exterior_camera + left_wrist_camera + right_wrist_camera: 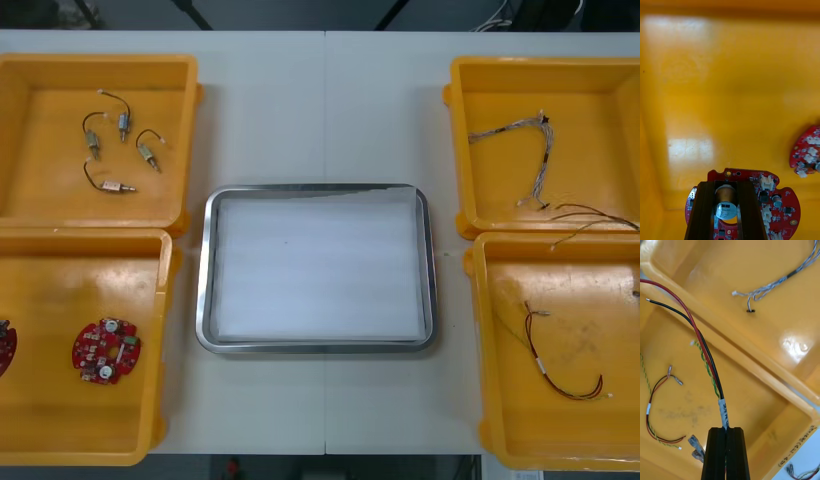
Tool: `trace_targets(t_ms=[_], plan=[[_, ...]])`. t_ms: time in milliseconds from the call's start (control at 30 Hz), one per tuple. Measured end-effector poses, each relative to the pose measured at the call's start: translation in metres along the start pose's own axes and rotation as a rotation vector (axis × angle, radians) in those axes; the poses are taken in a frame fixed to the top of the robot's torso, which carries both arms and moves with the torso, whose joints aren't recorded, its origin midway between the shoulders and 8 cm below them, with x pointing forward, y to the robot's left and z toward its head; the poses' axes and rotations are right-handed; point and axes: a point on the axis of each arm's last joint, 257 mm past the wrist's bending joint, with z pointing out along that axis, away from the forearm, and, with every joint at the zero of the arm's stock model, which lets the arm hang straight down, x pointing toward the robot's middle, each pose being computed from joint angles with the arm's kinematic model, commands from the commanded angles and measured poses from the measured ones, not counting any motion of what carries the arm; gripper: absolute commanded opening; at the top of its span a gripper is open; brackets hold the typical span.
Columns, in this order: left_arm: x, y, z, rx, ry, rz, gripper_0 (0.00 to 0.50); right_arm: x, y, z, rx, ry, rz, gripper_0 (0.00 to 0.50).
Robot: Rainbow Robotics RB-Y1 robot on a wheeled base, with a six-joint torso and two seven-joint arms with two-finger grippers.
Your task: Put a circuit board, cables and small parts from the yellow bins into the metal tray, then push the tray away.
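Where the right gripper (726, 429) hangs over the near right yellow bin (763, 401), its black fingers are pressed together on a cable (704, 352), which they catch by its white printed sleeve (724, 413) right at the fingertips. From that sleeve a red strand and a black strand rise side by side and curve away from the gripper, the black one ending in a bare tip. A thin green-and-yellow twisted strand runs along with them. On the bin's floor, off to one side of the fingers, lies a second cable (648, 408) of the same red, black and green-yellow make, bent into a loop. Beyond the gripper, past the rims of the two bins, a twisted blue and white cable (771, 286) lies in the far right bin (752, 262). The left gripper (726, 183) is low over the floor of a left yellow bin (733, 75). Its fingers stand narrowly apart, closed against a silver-topped cylinder (726, 208) on a round red circuit board (786, 210). The board carries white connectors and small dark chips, and its rim shows on both sides of the fingers. A second red board (807, 152) lies near that gripper, apart from the gripped one. The metal tray (206, 270), white inside with a shiny rim, sits on the table (325, 100) between the left and right bins.
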Motion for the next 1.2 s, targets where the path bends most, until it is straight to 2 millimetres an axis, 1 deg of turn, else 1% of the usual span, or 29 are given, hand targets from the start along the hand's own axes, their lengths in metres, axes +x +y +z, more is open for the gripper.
trace_targets(t_ms=[200,300,400,533,700,1000,1200], plan=[[-0.028,-0.02,-0.033,-0.014,0.017,0.097,0.0,-0.02,0.001,-0.009,0.005,-0.047,-0.025,0.0],[-0.046,-0.039,-0.048,-0.023,0.009,0.173,0.0,-0.025,0.004,-0.011,-0.001,-0.056,-0.041,0.0],[-0.063,-0.065,-0.056,-0.023,-0.006,0.239,0.0,-0.027,0.007,-0.013,0.002,-0.049,-0.074,0.0],[-0.082,-0.103,-0.058,-0.015,-0.02,0.253,0.0,-0.028,0.01,-0.016,0.005,-0.034,-0.122,0.0],[-0.094,-0.145,-0.058,-0.009,-0.022,0.193,0.0,-0.027,0.012,-0.017,0.0,-0.016,-0.142,0.0],[-0.106,-0.199,-0.061,0.025,-0.037,0.287,0.0,-0.025,0.017,-0.015,-0.012,0.017,-0.174,0.0],[-0.109,-0.248,-0.056,0.078,-0.05,0.37,0.0,-0.025,0.02,-0.015,-0.02,0.014,-0.175,0.0]])
